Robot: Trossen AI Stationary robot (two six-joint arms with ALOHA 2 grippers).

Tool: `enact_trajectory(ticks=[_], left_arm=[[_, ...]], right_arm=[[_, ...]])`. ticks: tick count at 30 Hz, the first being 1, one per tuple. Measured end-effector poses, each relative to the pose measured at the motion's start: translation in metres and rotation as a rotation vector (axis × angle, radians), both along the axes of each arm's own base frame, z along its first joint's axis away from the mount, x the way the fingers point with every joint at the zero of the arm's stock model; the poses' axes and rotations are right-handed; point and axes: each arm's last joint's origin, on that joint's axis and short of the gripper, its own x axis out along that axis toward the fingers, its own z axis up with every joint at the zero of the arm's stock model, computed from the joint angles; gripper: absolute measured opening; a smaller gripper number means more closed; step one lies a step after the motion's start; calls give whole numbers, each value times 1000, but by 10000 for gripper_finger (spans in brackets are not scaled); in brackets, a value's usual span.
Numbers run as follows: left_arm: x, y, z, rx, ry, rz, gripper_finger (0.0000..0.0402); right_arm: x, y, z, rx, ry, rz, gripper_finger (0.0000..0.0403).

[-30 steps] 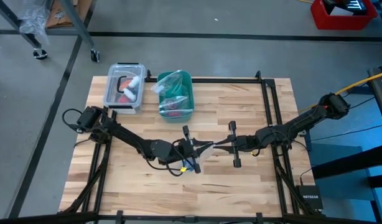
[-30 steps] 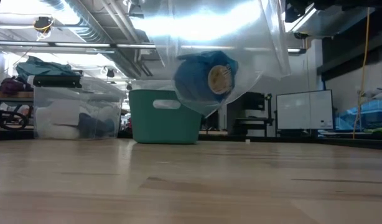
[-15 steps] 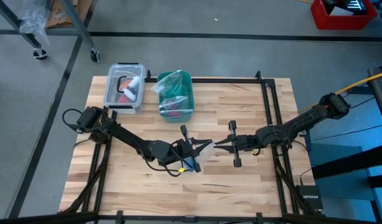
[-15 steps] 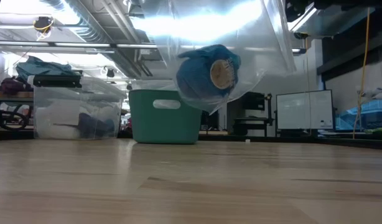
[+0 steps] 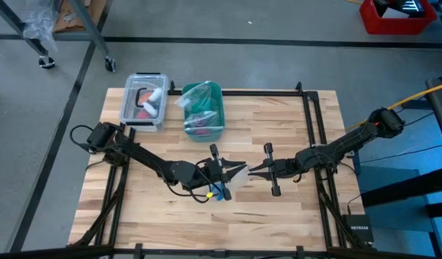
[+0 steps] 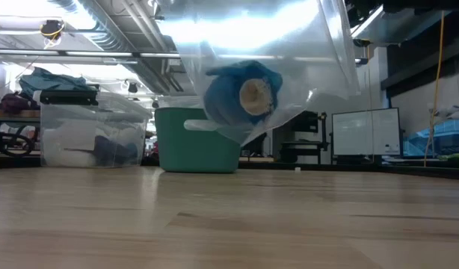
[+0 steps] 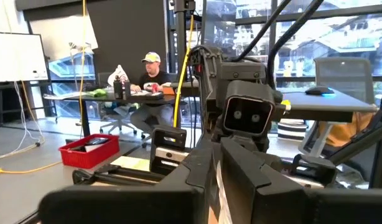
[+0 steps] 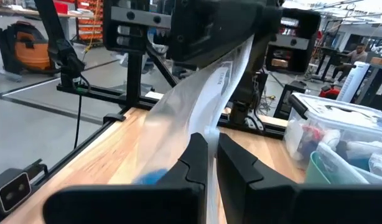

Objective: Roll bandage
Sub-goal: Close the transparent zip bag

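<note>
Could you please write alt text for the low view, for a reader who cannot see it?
A rolled bright blue fabric bandage, its pale core end facing the camera, hangs inside a clear plastic bag held above the bare light wooden table. Behind it stand a teal plastic bin and a clear plastic lidded box, with a workshop room beyond.
</note>
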Motion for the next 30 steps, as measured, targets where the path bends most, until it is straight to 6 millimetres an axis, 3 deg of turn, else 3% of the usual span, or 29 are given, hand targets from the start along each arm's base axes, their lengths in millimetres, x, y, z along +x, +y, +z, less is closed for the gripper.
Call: enact_trajectory(ticks=[17,30], left_arm=[[-1,-8,-4,2,19,-50,78],[-5,-14,-5,69,58,23,38]], right_arm=[[0,-1,3,9,-22,-16,21],[0,-1,4,11,-25,-18,21]])
